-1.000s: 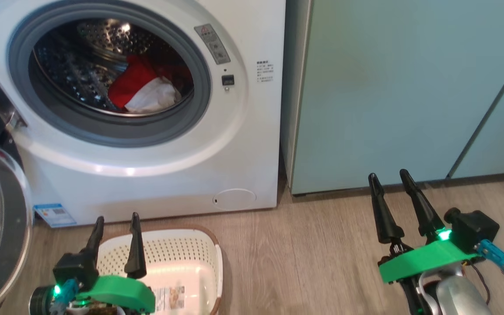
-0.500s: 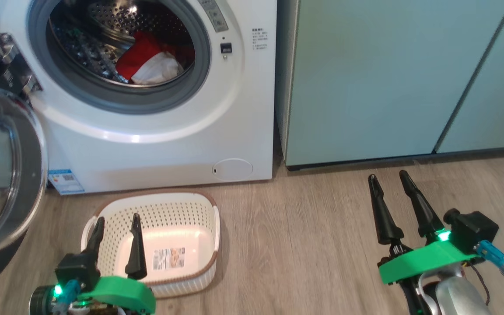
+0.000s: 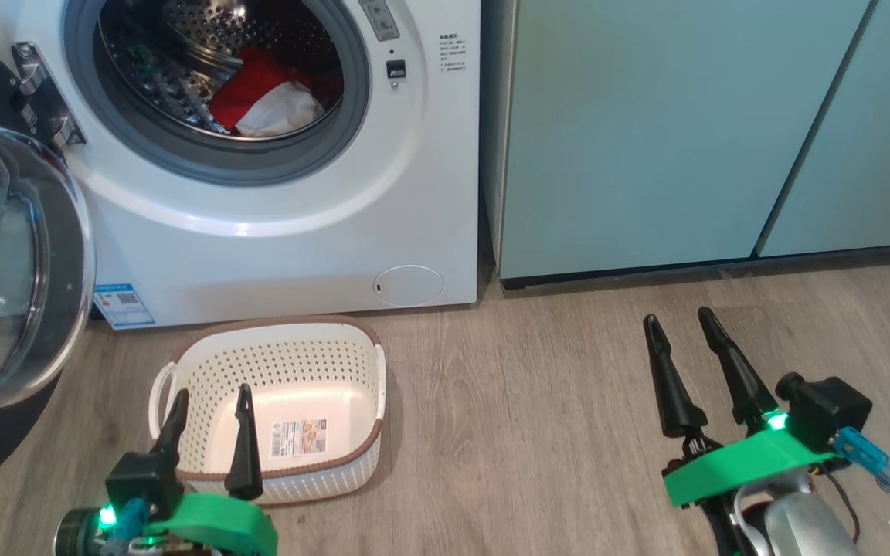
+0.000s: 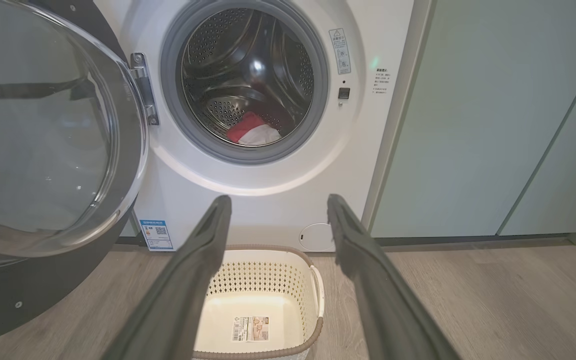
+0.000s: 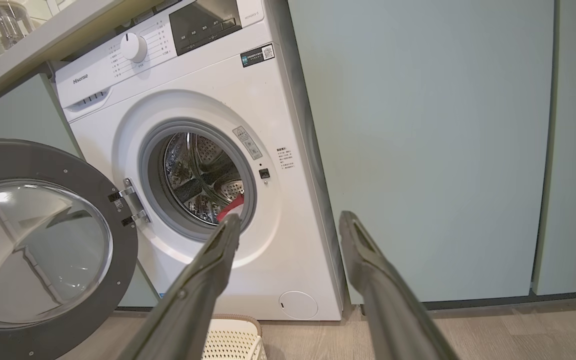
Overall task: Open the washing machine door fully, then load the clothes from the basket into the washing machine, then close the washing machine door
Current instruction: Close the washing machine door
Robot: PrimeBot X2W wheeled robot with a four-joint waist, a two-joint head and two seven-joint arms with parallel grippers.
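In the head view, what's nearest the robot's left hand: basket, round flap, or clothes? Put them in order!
1. Basket, just ahead of the left hand.
2. Round flap, low on the washer.
3. Clothes, inside the drum.

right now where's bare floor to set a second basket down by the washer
Widest bare patch: the wood floor bordered by the basket, the teal cabinets and the right gripper. Crowded on the left: the open washing machine door hangs beside the basket, and the left gripper hovers at its near rim.
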